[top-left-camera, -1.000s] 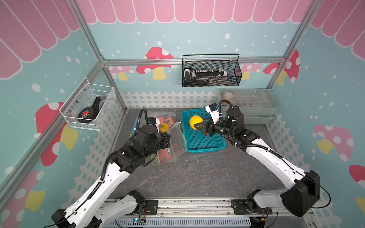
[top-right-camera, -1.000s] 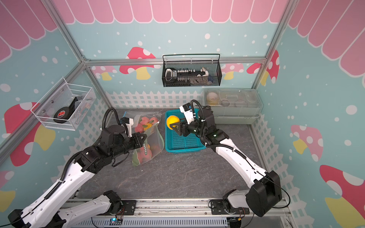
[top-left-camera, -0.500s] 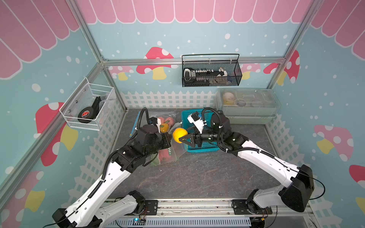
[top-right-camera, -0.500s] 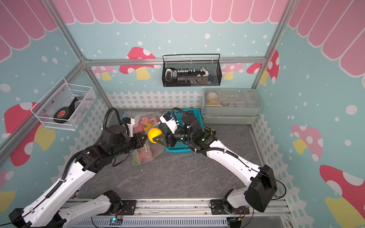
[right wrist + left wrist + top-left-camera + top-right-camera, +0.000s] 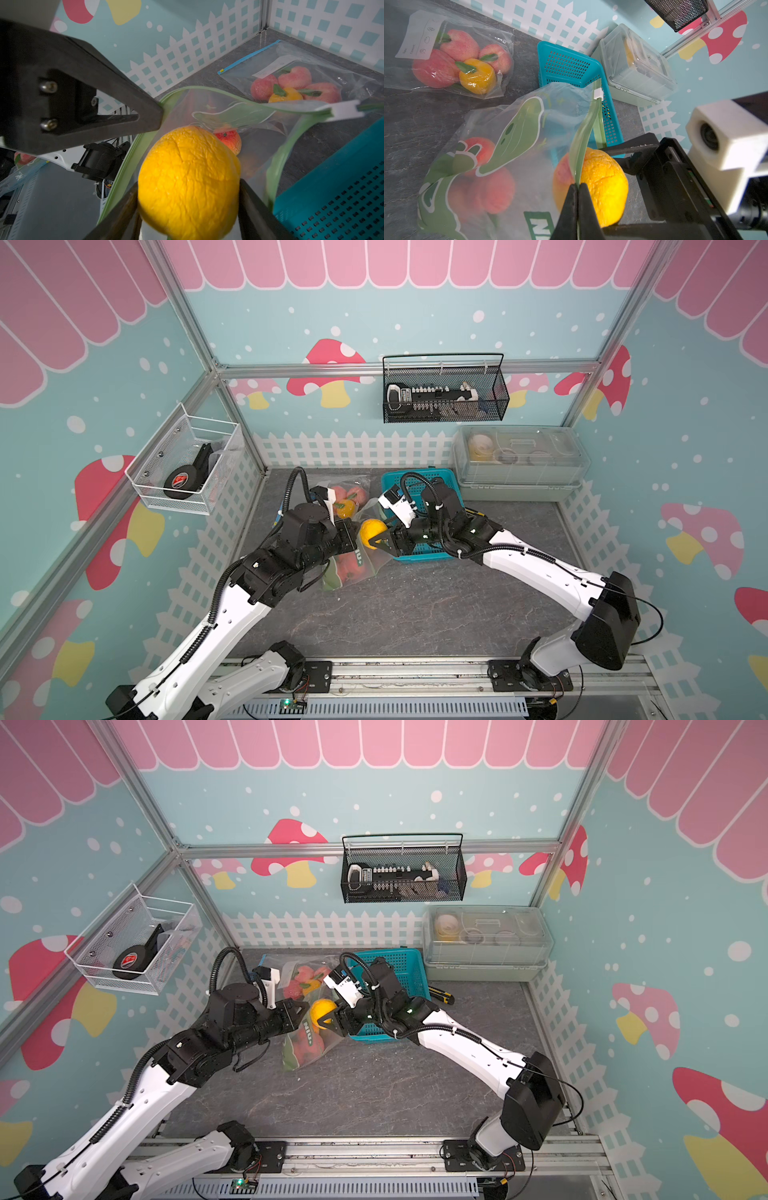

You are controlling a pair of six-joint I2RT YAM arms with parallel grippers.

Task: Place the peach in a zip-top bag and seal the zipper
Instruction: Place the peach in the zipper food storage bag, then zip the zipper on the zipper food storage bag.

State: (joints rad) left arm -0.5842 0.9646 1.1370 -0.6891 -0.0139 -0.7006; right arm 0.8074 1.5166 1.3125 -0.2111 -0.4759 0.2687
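My right gripper [image 5: 374,537] [image 5: 326,1016] [image 5: 188,185] is opening around the yellow-orange peach [image 5: 371,530] [image 5: 323,1010] [image 5: 606,182] [image 5: 187,176]. It holds the fruit right at the open mouth of the green-printed zip-top bag [image 5: 353,568] [image 5: 307,1046] [image 5: 508,145] [image 5: 239,116]. Red peaches lie inside that bag. My left gripper [image 5: 354,536] [image 5: 302,1011] [image 5: 578,185] is shut on the bag's green zipper rim and holds the mouth up and open. The white slider [image 5: 598,94] [image 5: 345,111] sits at the far end of the zipper.
A second clear bag of peaches [image 5: 345,497] [image 5: 305,977] [image 5: 456,58] [image 5: 291,87] lies behind, near the fence. The teal basket [image 5: 432,479] [image 5: 399,965] [image 5: 566,64] [image 5: 342,187] stands just right of the bag. A lidded clear box [image 5: 519,460] and a utility knife [image 5: 440,995] are at the back right.
My right gripper has carried the peach leftward out of the teal basket to the bag's open mouth. The left gripper has kept its hold on the bag rim.
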